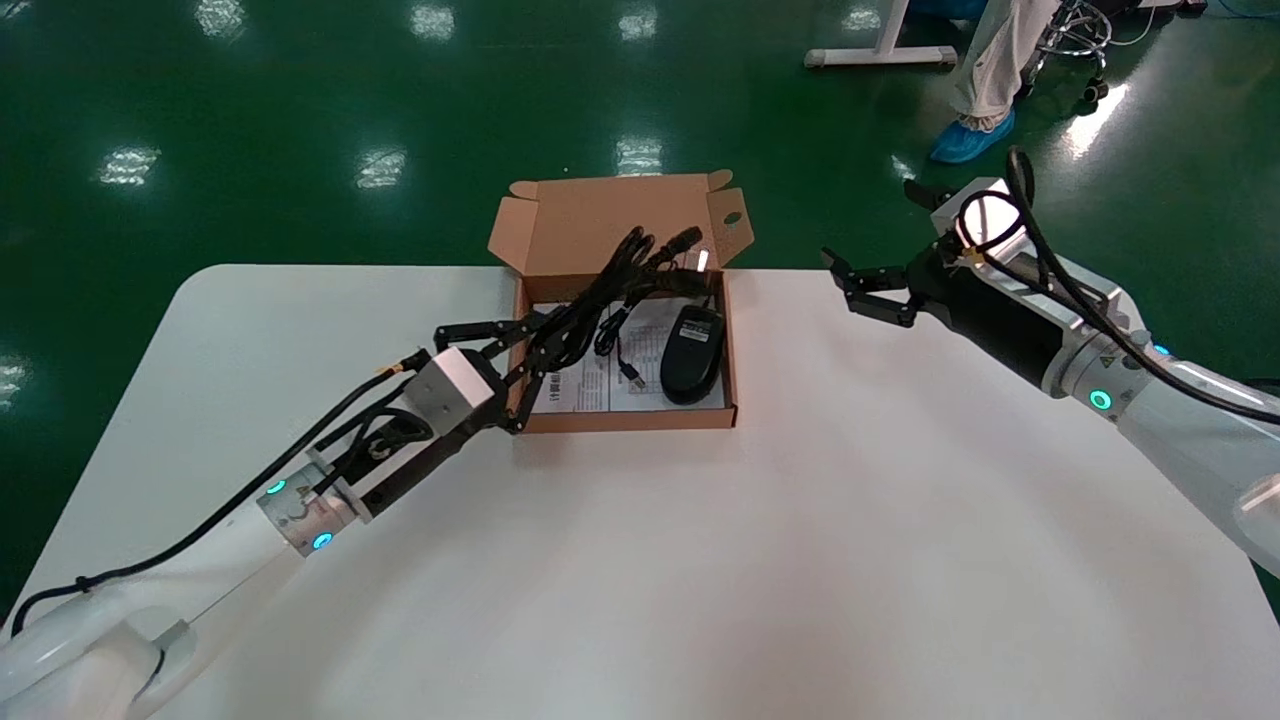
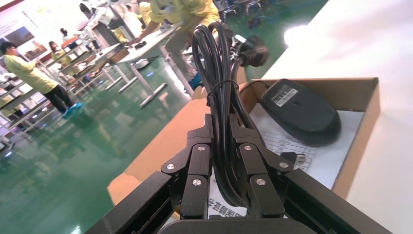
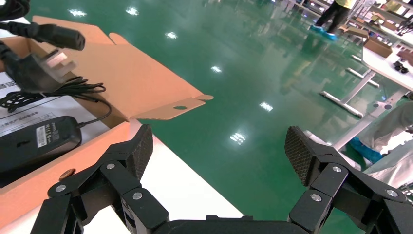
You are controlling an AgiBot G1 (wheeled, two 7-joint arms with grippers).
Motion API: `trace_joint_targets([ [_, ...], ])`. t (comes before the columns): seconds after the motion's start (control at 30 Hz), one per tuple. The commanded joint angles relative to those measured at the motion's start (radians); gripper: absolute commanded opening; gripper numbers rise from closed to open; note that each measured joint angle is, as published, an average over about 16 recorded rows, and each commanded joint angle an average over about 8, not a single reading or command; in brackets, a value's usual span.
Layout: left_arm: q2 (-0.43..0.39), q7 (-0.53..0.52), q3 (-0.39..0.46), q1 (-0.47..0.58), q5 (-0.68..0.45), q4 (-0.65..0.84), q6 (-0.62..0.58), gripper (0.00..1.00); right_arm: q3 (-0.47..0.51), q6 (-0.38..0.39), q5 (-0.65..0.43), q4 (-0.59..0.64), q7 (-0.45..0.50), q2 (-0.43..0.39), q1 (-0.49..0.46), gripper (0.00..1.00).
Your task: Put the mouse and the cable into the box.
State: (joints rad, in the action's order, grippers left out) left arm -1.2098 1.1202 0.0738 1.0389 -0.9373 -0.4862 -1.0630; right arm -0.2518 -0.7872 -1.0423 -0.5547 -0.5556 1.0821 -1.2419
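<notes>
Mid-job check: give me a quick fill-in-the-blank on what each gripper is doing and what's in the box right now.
1. The left gripper has its jaws shut on the bundled ____, held above the box.
2. The computer ____ lies inside the box on a printed sheet.
3. The right gripper, off to the box's right, has its jaws ____ and holds nothing.

Missing words: cable; mouse; open.

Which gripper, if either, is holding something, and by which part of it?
The left gripper is shut on the cable, gripping the bundle near its looped end, away from the plugs, above the box. The right gripper is open and holds nothing.
</notes>
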Motion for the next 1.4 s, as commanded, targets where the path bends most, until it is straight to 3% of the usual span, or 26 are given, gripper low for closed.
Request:
trace_joint_targets([
  [0.03,-0.003,0.018,0.005,0.014,-0.006,0.04,-0.02,0.01,-0.004,0.007,-0.004,-0.019,0.016,-0.005,0.008,1.0],
  [0.07,-0.003,0.023,0.006,0.019,-0.007,0.051,-0.026,0.07,-0.005,0.01,-0.005,-0.026,0.021,-0.006,0.01,1.0],
  [0.3,0.004,0.052,0.024,0.043,-0.029,0.1,-0.048,0.93,-0.008,0.026,-0.009,-0.054,0.041,-0.014,0.021,1.0],
  [0.33,0.004,0.054,0.026,0.045,-0.032,0.103,-0.049,1.0,-0.008,0.027,-0.009,-0.056,0.042,-0.015,0.021,1.0],
  [0.8,0.0,0.041,0.015,0.036,-0.018,0.088,-0.045,1.0,0.0,0.034,0.0,-0.049,0.04,-0.008,0.017,1.0],
  [1.13,-0.055,-0.022,-0.066,0.028,0.119,0.108,-0.044,1.0,0.12,0.186,0.121,-0.033,0.052,0.049,0.011,1.0],
  [1.4,-0.024,-0.102,-0.065,0.027,0.158,0.057,-0.065,1.0,0.176,0.239,0.181,-0.033,0.074,0.078,0.014,1.0],
])
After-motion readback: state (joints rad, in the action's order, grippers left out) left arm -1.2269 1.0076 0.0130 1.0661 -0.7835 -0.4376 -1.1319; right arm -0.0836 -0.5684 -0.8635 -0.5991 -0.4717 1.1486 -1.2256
